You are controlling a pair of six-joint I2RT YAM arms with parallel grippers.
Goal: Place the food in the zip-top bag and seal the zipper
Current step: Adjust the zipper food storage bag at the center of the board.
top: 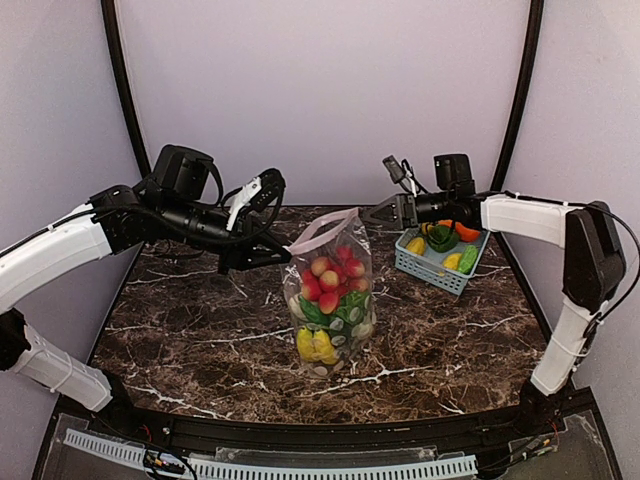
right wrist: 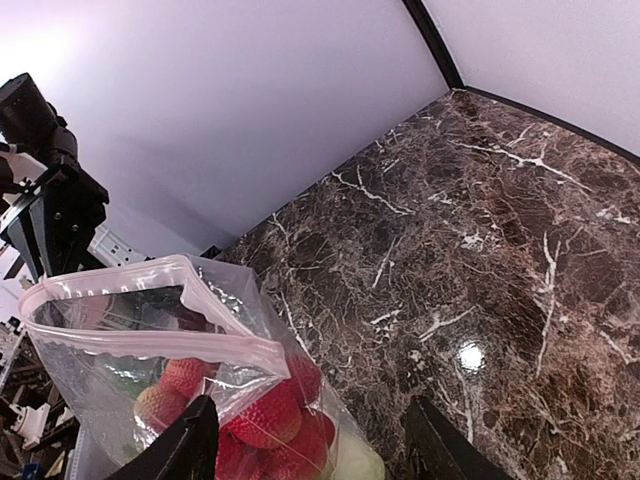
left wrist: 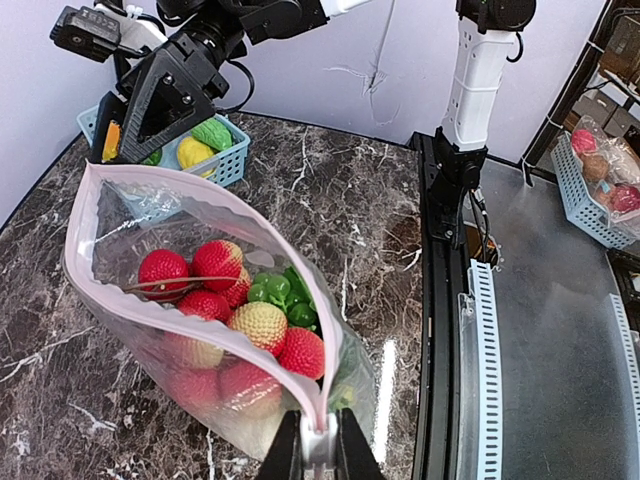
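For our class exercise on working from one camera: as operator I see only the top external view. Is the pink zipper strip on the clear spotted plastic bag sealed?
Observer: No. The left wrist view shows the pink zipper strip gaping in a wide loop above the round red toy fruits.
Operator: Which part of it is held?
Observer: The left gripper is shut on the strip's near end.
Operator: And the other arm?
Observer: The right wrist view shows the right gripper open, clamping nothing; the clear spotted plastic bag sits towards one finger.
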